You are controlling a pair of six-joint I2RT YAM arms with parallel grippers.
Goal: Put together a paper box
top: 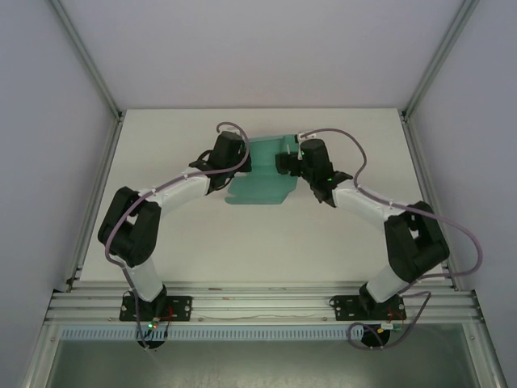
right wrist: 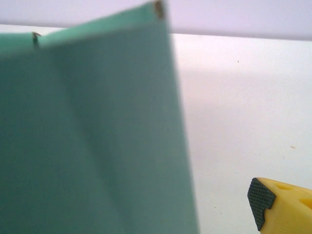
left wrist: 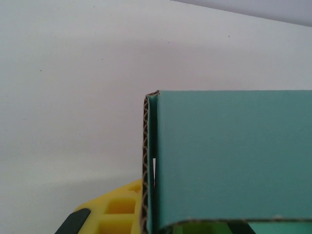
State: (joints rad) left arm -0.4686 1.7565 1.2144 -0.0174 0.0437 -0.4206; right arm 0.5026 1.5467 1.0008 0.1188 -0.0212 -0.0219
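The teal-green paper box [top: 262, 184] lies partly folded at the table's middle back, between both grippers. My left gripper [top: 242, 164] is at its left side. In the left wrist view an upright side wall with a corrugated edge [left wrist: 145, 161] runs between my fingers, the yellow left finger [left wrist: 114, 212] pressing its outside, and a teal panel [left wrist: 234, 156] hides the other finger. My right gripper [top: 284, 162] is at the box's right side. Its right fingertip [right wrist: 265, 202] stands well clear of a raised teal panel [right wrist: 97, 136], which hides the left finger.
The white table [top: 266, 242] is walled by an aluminium frame [top: 97, 194] on both sides. A flat flap of the card [top: 254, 194] reaches toward the near side. Cables loop over both wrists.
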